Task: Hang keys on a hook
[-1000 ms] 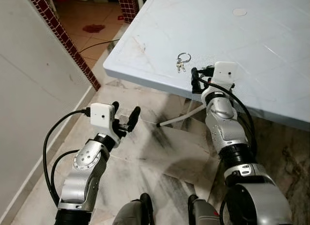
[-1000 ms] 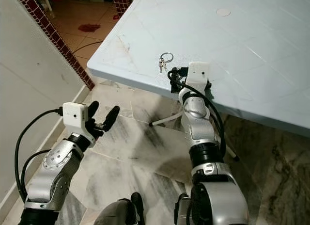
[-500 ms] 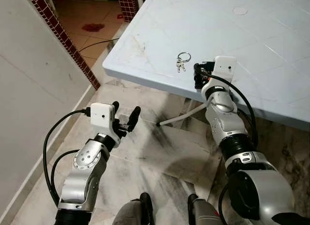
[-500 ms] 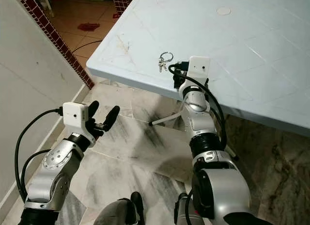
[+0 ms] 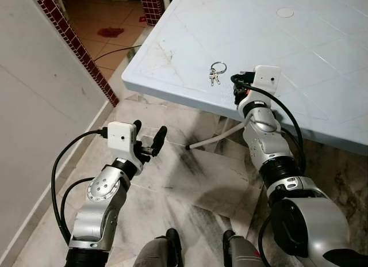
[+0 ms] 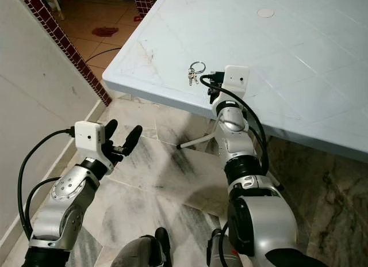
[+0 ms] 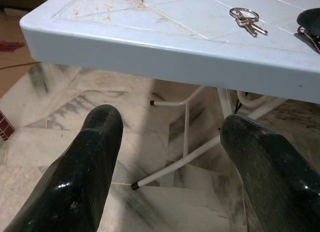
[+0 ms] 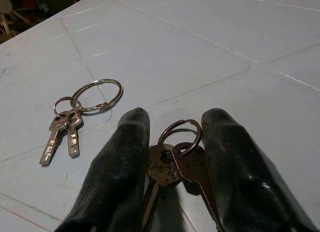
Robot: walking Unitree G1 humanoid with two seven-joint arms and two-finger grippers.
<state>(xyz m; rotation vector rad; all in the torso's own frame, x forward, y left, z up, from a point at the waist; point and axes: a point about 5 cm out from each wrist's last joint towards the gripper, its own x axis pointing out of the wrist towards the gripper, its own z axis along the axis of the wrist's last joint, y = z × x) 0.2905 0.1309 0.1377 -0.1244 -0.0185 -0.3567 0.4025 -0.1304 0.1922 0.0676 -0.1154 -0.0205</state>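
The right gripper (image 8: 172,162), fingers parted around a small silver key bunch (image 8: 177,157) lying on the pale blue plastic table (image 5: 322,42), needs only to close; the left gripper (image 7: 170,157) idles open.

The right arm reaches forward and up from the shoulder so that its wrist lies over the near edge of the desk (image 5: 172,60), the right hand (image 8: 172,157) resting low on the desk top with its two black fingers (image 8: 120,162) spread a little apart. The left arm is bent at the elbow below the desk's near corner, and the left hand (image 5: 150,141) hangs there, fingers parted wide.
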